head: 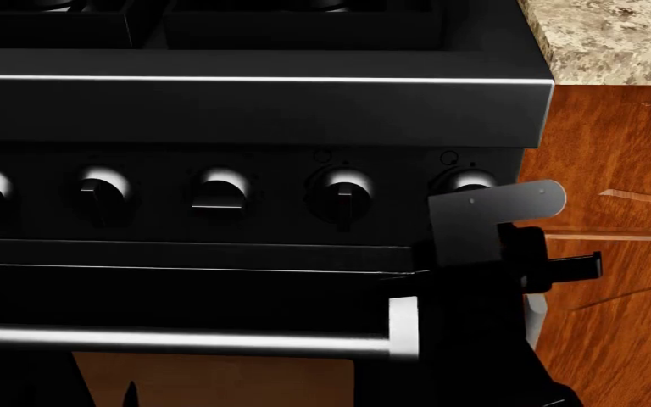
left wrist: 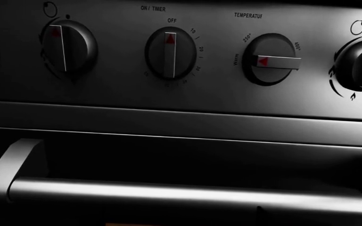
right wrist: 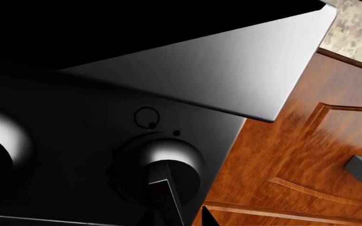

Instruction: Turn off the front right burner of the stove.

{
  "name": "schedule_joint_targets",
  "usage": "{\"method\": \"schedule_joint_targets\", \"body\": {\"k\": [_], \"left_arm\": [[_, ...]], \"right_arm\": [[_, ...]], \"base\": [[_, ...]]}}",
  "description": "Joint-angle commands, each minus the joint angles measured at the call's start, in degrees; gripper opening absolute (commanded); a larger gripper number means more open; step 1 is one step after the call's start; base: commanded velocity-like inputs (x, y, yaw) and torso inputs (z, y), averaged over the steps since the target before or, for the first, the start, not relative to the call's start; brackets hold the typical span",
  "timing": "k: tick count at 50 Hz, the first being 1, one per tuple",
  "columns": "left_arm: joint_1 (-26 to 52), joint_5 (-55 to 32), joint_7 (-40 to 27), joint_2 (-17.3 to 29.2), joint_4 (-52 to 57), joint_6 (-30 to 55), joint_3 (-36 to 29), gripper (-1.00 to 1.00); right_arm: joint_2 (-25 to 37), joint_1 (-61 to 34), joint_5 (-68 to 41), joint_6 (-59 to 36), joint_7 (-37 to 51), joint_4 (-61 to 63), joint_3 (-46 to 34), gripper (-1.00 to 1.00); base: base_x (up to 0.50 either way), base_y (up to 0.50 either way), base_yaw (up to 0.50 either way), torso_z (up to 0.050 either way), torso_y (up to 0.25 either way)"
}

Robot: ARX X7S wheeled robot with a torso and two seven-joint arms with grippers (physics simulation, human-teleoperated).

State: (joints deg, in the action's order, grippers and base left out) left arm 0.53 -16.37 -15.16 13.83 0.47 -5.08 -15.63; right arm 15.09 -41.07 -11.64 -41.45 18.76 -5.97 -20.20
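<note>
My right arm point(head: 484, 280) rises in front of the stove point(head: 247, 110), just below the rightmost knob point(head: 470, 181) at the right end of the glossy black control panel. In the right wrist view that knob's point(right wrist: 168, 172) raised grip bar runs nearly vertical. Only dark tips at that view's edge hint at my right gripper; I cannot tell whether it is spread, clenched or touching the knob. My left gripper is out of sight; its camera faces the timer knob point(left wrist: 170, 52), bar upright at OFF, and the temperature knob point(left wrist: 270, 60), bar horizontal. A brushed-silver oven-door bar point(head: 179, 341) spans below; a wooden cabinet point(head: 625, 254) stands beside the stove, under a speckled countertop point(head: 614, 38).
</note>
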Motion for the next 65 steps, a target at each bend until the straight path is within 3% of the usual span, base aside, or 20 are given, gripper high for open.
{"method": "schedule_joint_targets", "body": {"k": [1,30,65], "left_arm": [[0.05,-0.2,-0.25,0.17,-0.09,-0.17,-0.24,1.0],[0.52,-0.86,-0.72,0.64,-0.49,-0.38,-0.69,1.0],[0.65,-1.57,-1.17,1.03,-1.01,-0.99,-1.16,1.0]], "right_arm": [[0.06,-0.44,-0.07,0.35,-0.16,-0.99,-0.3,-1.0],[-0.22,-2.24,-0.77,1.03,-0.73,-3.67,-0.45,-1.0],[-5.87,-2.57,-18.34,-3.43,-3.64,-6.83,15.63,-1.0]], "base": [[0.0,0.0,0.0,0.0,0.0],[0.0,0.0,0.0,0.0,0.0],[0.0,0.0,0.0,0.0,0.0]]}}
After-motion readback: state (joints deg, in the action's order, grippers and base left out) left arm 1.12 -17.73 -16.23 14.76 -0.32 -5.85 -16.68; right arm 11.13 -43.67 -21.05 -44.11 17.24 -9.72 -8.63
